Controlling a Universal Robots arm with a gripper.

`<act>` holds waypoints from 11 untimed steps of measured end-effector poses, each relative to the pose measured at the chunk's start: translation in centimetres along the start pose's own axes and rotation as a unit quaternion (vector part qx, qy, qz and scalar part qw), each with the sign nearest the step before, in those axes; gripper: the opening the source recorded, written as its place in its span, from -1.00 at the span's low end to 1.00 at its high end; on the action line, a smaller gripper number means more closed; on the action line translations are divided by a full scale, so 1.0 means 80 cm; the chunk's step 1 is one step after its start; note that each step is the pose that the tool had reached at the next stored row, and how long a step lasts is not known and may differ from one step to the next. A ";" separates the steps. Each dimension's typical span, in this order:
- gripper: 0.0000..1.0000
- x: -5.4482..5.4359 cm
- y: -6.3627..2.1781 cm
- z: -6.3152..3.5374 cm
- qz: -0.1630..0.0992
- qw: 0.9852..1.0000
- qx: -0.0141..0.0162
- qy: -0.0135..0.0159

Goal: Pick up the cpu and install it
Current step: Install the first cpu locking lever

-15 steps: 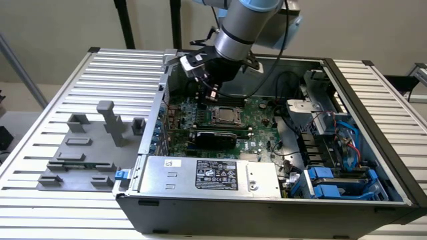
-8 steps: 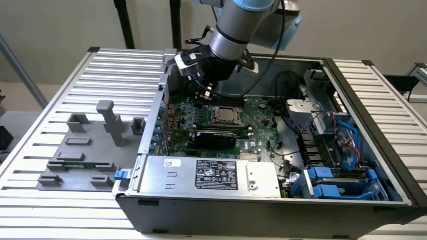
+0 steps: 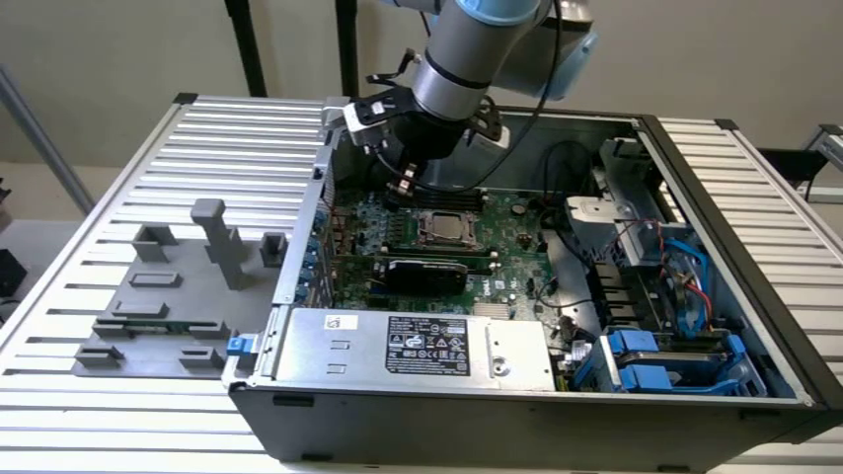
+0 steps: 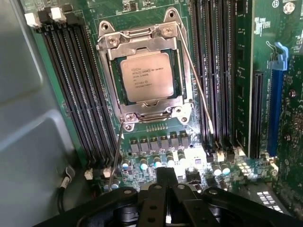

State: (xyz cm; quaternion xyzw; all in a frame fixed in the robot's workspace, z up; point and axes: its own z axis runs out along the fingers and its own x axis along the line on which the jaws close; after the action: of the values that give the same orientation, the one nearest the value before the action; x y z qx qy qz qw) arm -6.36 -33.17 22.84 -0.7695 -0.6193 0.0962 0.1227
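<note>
Hovers near silvery steel socket frame (image 4: 108, 71) with black gripper (image 4: 166, 182) pinched shut, empty, above flat square silver-topped cpu (image 4: 146, 76) seated inside that frame; risks snagging thin wire lever (image 4: 196, 85) beside it.

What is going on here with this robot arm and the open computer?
A robot arm has its tool hanging over the motherboard inside an open computer case. The tool is shut and holds nothing. The cpu already sits in its socket with a metal frame around it, and the tool is not touching it. A grey tray lies on the table beside the case, at the exterior view's left.
</note>
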 end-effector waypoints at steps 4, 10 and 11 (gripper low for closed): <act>-0.79 0.000 -0.002 0.002 0.010 1.000 0.000 0.003; -0.79 -0.001 -0.004 0.003 0.030 0.999 0.000 0.015; -0.79 0.000 -0.004 0.003 0.033 0.999 0.000 0.018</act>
State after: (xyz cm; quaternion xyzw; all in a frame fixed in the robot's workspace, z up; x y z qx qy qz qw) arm -6.76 -33.13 22.71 -0.7909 -0.5915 0.0866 0.1308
